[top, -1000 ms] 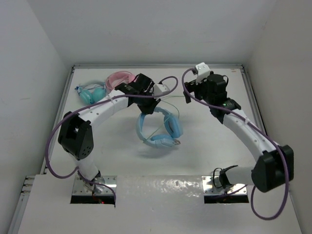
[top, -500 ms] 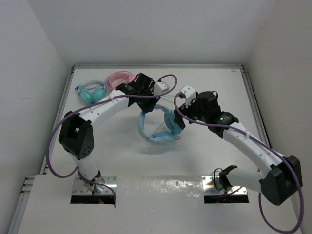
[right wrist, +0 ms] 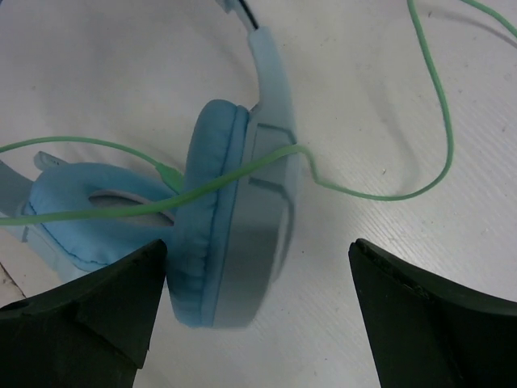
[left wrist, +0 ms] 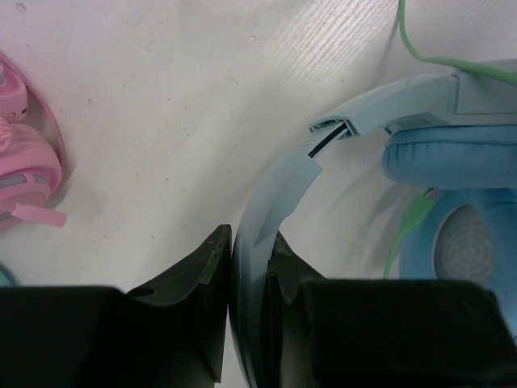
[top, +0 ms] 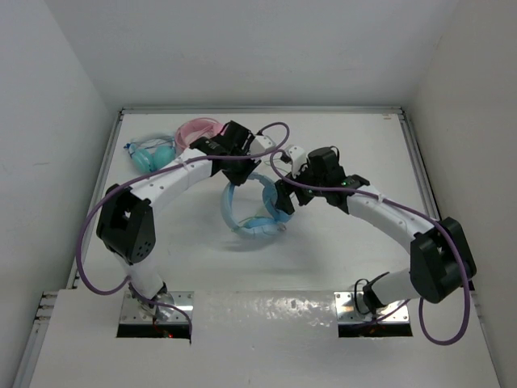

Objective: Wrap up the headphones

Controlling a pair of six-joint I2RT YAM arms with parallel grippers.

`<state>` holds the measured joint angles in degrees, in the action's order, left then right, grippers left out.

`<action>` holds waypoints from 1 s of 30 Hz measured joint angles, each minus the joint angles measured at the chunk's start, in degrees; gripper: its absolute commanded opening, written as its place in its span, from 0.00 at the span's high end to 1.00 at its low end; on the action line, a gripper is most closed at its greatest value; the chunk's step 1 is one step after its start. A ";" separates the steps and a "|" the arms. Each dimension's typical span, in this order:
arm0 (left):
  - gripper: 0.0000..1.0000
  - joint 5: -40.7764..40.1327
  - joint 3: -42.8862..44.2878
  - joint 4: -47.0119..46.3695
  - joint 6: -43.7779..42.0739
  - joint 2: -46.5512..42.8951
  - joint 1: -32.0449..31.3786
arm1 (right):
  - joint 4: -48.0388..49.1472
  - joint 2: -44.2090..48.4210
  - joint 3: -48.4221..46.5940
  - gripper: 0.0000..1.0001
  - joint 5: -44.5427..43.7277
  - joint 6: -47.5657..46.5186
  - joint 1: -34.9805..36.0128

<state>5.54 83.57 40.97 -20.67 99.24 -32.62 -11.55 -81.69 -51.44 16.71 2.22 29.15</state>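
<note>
The light blue headphones [top: 252,212] are in the middle of the table, their thin green cable [right wrist: 436,121] looping loose over the white surface. My left gripper [left wrist: 250,242] is shut on the blue headband [left wrist: 279,190], which runs up between its two dark fingers. My right gripper [right wrist: 257,250] is open, its jaws standing wide on either side of one padded earcup [right wrist: 234,218] without touching it. The cable crosses that earcup's cushion. In the top view the right gripper [top: 283,196] is right beside the headphones, opposite the left gripper [top: 245,168].
Pink headphones [top: 199,129] and teal headphones [top: 152,152] lie at the back left, close behind the left arm. White walls enclose the table on the left, back and right. Purple arm cables arch above both arms.
The right arm has swung from the back right leftward and down to the headphones, its jaws now straddling an earcup. The left gripper keeps its hold; the headphones have shifted slightly left.
</note>
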 measured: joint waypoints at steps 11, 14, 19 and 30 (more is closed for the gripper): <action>1.00 -2.29 -0.15 -3.89 1.51 -0.02 -0.07 | 3.17 11.41 6.91 0.04 1.09 1.60 1.01; 1.00 -0.76 -0.13 -3.76 1.66 -0.13 -0.07 | 6.23 12.55 8.13 0.08 -0.90 1.95 1.01; 1.00 2.91 0.00 -2.73 2.21 -0.31 -0.07 | 6.93 4.22 7.37 0.26 -4.17 2.10 1.01; 0.48 -0.94 0.00 -2.16 3.02 -0.48 -1.11 | 7.96 -0.61 6.93 1.00 -13.42 7.61 3.17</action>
<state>4.60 83.57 38.81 -17.65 98.76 -33.74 -3.60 -82.30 -44.51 3.29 9.82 32.32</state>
